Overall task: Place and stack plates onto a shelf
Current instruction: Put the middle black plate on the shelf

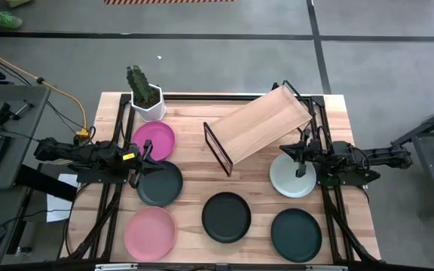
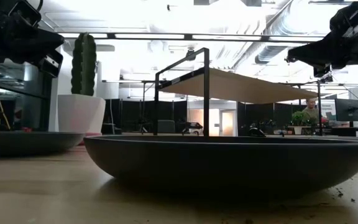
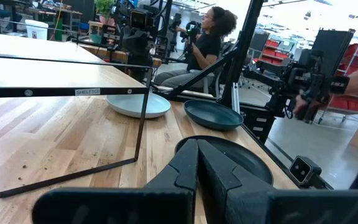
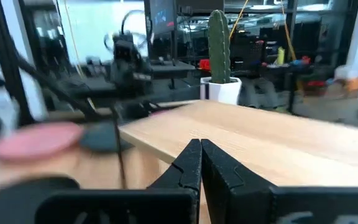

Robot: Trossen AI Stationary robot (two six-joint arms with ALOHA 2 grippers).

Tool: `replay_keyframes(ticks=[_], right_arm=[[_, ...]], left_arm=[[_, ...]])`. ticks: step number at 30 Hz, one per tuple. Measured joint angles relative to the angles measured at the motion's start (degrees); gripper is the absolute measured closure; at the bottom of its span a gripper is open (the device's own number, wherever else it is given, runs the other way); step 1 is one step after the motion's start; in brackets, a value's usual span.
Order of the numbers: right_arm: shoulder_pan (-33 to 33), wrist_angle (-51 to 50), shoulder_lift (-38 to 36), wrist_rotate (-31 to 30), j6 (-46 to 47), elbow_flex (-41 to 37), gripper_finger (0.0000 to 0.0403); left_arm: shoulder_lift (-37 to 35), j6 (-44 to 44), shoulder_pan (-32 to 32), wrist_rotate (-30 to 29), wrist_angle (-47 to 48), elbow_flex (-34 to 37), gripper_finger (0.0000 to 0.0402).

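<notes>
Six plates flat on bench (image 1: 194,188), none on shelf. Shelf (image 1: 258,126) stands askew at bench's far middle, board bare. Magenta plate (image 1: 155,139) beside cactus pot (image 1: 148,102); dark plate (image 1: 160,183) just below it; pink plate (image 1: 150,232) at near left. Two more dark plates (image 1: 226,217) (image 1: 296,234) along near edge. Left end effector (image 1: 143,160) closed, empty, over dark plate's rim. Right end effector (image 1: 294,156) closed, empty, above pale plate (image 1: 292,178).

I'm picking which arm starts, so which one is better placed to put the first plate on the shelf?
Probably the right: its gripper hovers over the pale plate right beside the shelf. The left gripper sits farther off, over a dark plate.
</notes>
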State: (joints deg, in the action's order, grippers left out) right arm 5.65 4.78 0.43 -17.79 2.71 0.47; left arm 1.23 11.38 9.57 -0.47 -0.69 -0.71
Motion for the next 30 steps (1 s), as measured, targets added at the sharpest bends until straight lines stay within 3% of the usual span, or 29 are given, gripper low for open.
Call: replay_keyframes(ticks=[2, 7, 12, 16, 20, 25, 30], right_arm=[[0.0, 5.4, 0.0, 0.5, 7.0, 0.0, 0.0403], [0.0, 26.3, -0.1, -0.5, 35.3, 0.0, 0.0403], [0.2, 32.2, 0.4, 2.1, 43.0, 1.3, 0.0403], [2.1, 31.4, 6.9, 5.4, 47.6, 7.2, 0.0401], [5.6, 22.8, 21.1, 5.9, 46.3, 18.1, 0.0383], [10.1, -2.4, 39.8, 6.3, 47.8, 33.7, 0.0331], [14.0, -28.6, 55.1, 11.3, 57.0, 47.4, 0.0283]], left_arm=[[0.0, 0.0, 0.0, 0.0, 0.0, 0.0, 0.0401], [0.0, 0.0, 0.0, 0.0, 0.0, 0.0, 0.0401], [0.0, 0.0, 0.0, 0.0, 0.0, 0.0, 0.0401], [0.0, 0.0, 0.0, 0.0, 0.0, 0.0, 0.0401], [0.0, 0.0, 0.0, 0.0, 0.0, 0.0, 0.0402], [0.0, 0.0, 0.0, 0.0, 0.0, 0.0, 0.0401], [0.0, 0.0, 0.0, 0.0, 0.0, 0.0, 0.0401]])
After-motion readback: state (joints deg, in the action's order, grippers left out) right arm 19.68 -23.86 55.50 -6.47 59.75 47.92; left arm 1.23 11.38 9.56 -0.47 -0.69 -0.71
